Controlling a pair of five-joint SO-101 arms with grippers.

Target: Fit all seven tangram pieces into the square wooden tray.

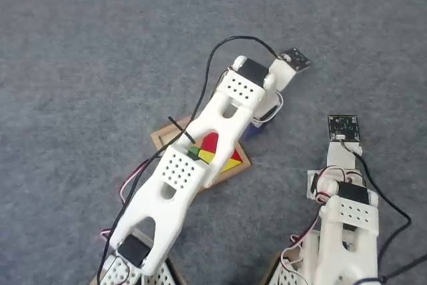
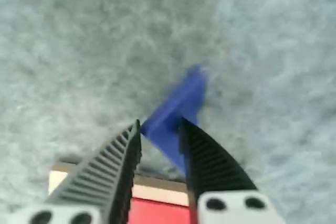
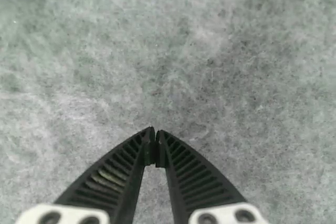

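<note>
One blue piece (image 2: 178,106) is pinched in my left jaws, just past the tray (image 1: 162,136) rim. My right jaws are pressed together over the desk (image 1: 80,65), holding nothing. I should lift the piece over the rim and turn it to fit.

The left arm (image 1: 177,171) and right arm (image 1: 350,215) are white plastic shells perforated with rows of small holes, with black servo motors (image 1: 252,70) at the joints. Black cables (image 1: 207,71) and red wires (image 1: 323,196) trail along them. The left tool (image 2: 159,124) and right tool (image 3: 153,132) have black ribbed fingers (image 2: 210,161) on white bases with screw holes.
</note>
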